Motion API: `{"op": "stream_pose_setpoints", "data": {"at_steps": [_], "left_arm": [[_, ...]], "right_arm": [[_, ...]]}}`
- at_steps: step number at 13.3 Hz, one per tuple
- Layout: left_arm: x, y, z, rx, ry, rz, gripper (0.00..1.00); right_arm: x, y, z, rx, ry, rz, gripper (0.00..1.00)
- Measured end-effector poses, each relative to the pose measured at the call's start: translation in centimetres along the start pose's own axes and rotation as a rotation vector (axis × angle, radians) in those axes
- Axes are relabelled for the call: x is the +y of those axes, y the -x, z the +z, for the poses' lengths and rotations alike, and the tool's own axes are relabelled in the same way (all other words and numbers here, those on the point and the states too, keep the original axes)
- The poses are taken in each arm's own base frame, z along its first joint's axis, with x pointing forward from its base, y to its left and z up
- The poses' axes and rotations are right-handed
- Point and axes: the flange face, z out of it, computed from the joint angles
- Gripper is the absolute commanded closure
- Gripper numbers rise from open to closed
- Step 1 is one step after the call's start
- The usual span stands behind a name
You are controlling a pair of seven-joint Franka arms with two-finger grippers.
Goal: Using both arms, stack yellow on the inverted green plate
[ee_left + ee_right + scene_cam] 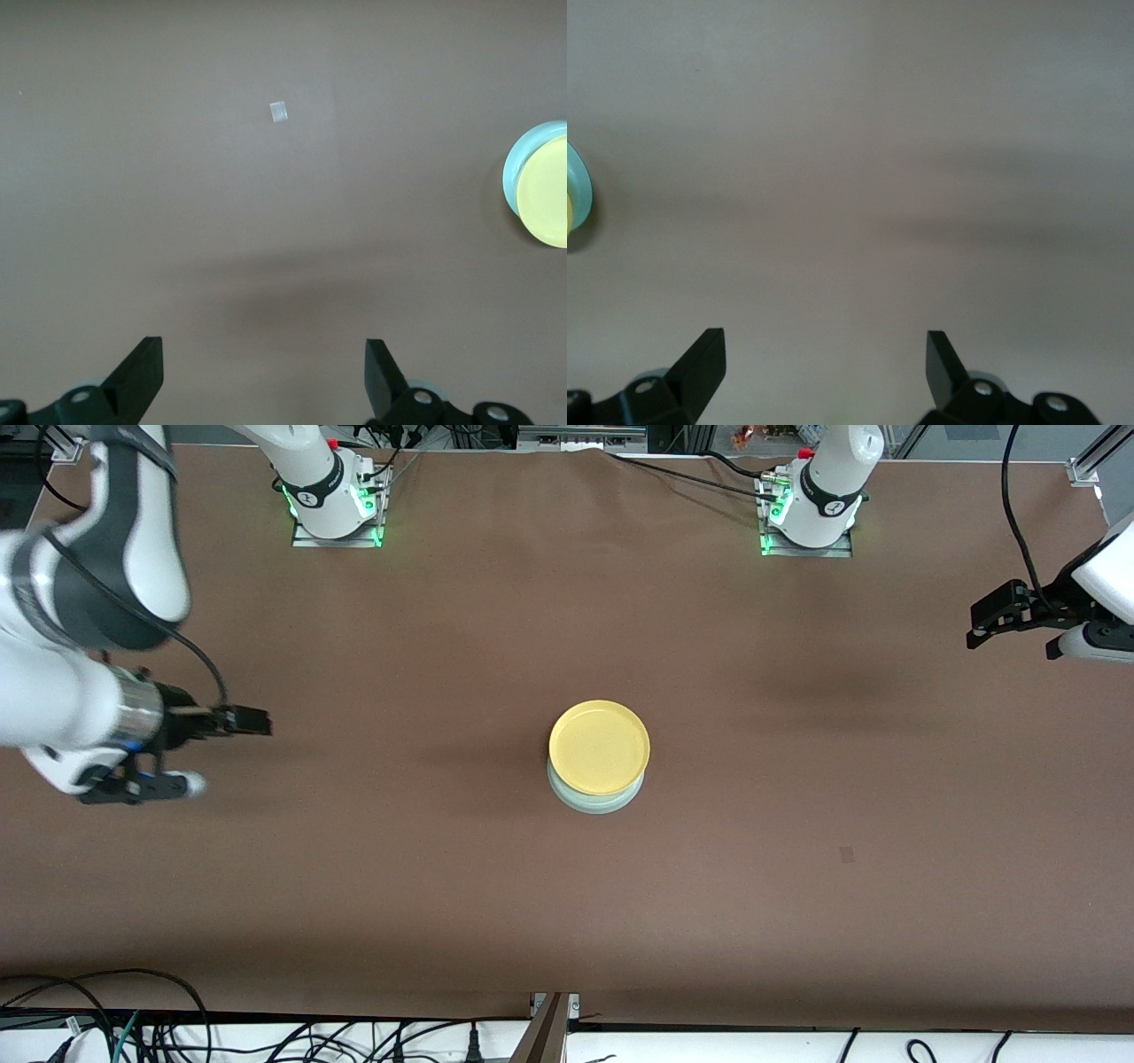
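Observation:
The yellow plate point(599, 744) lies on top of the pale green plate point(595, 802) at the middle of the table; only the green plate's rim shows under it. My left gripper point(974, 627) is open and empty, up over the table's left-arm end. Its wrist view shows open fingers point(142, 372), with the yellow plate point(545, 204) and the green rim point(514, 168) at the picture's edge. My right gripper point(235, 753) is open and empty over the right-arm end. Its wrist view shows open fingers point(704, 363) and a sliver of the green plate point(578, 186).
A small square patch point(847, 855) marks the brown tabletop, nearer the front camera than the plates and toward the left arm's end; it also shows in the left wrist view point(280, 112). The arm bases point(337, 505) stand along the table's farther edge. Cables point(133, 1027) hang off the near edge.

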Motion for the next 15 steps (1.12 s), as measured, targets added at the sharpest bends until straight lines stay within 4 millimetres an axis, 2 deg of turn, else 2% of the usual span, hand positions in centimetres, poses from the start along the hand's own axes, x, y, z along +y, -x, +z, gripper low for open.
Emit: {"op": "stream_pose_setpoints", "data": {"at_steps": [2,3,6,8,11,15], "left_arm": [[0.0,-0.2,-0.4,0.01,-0.002,0.001,0.0],[0.1,-0.3,-0.5,0.013,-0.003,0.002,0.0],[-0.4,-0.6,-1.3,0.032,-0.006,-0.007,0.0],[-0.6,-0.8,-1.8,0.043,-0.008,-0.01,0.0],[-0.6,-1.2,-1.3,0.035,-0.009,-0.011,0.0],[-0.7,-1.6,-0.7,0.025,-0.009,-0.01,0.0]], "right_arm": [[1.6,2.6,-3.7,0.036,0.009,-0.003,0.0],[2.2,4.0,-4.9,0.041,0.038,-0.013,0.0],[1.9,8.1,-8.2,0.08,0.104,-0.048,0.0],[2.5,10.7,-10.2,0.114,0.1,-0.04,0.0],[5.4,12.6,-10.7,0.115,0.087,0.006,0.0],[5.7,12.9,-9.1,0.048,0.081,0.011,0.0]]}}
